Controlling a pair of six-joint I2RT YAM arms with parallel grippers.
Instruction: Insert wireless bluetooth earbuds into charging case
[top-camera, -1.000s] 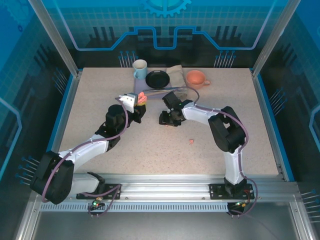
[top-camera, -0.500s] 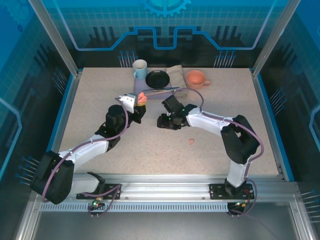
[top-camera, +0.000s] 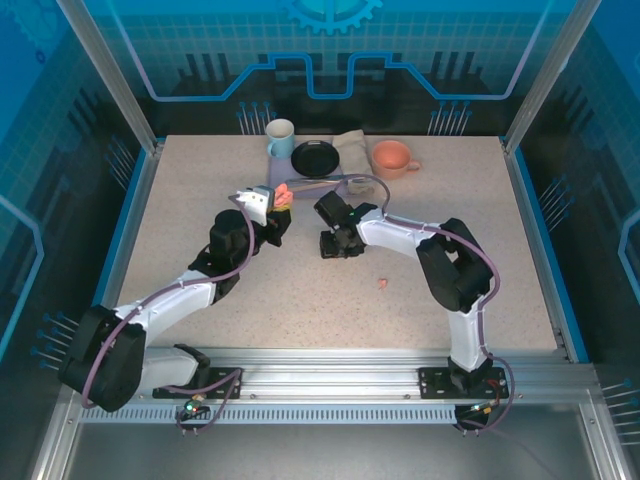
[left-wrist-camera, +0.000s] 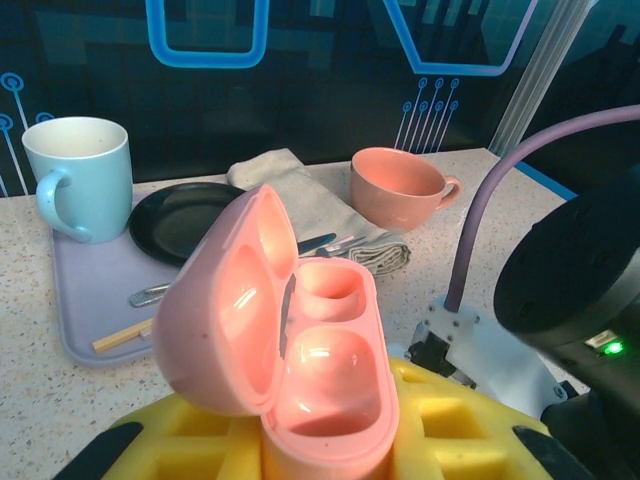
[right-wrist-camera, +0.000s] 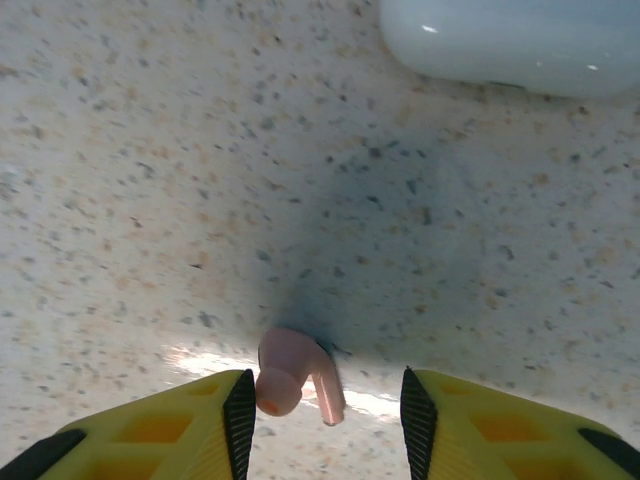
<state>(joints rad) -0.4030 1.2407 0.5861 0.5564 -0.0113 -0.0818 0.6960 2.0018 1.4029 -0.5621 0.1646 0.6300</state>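
My left gripper (left-wrist-camera: 322, 445) is shut on a pink charging case (left-wrist-camera: 325, 375), held upright between yellow fingers (left-wrist-camera: 455, 420). Its lid is open to the left and both wells look empty. From above, the case (top-camera: 284, 196) sits at mid-table beside my right arm. My right gripper (right-wrist-camera: 322, 405) is open and low over the table. A salmon-pink earbud (right-wrist-camera: 290, 372) lies between its fingers, close to the left pad (right-wrist-camera: 240, 415), with a gap to the right pad. Another pink earbud (top-camera: 383, 283) lies on the table nearer the front.
A pale white rounded case (right-wrist-camera: 510, 45) lies just beyond the right gripper. At the back stand a lavender tray (left-wrist-camera: 75, 300) with a light-blue mug (top-camera: 280, 138) and black plate (top-camera: 315, 158), a folded cloth (top-camera: 350, 148) and a salmon cup (top-camera: 392, 157).
The right arm's elbow swung out to the right and came back, while its gripper stayed low at about the same spot. The left arm and the case have not moved.
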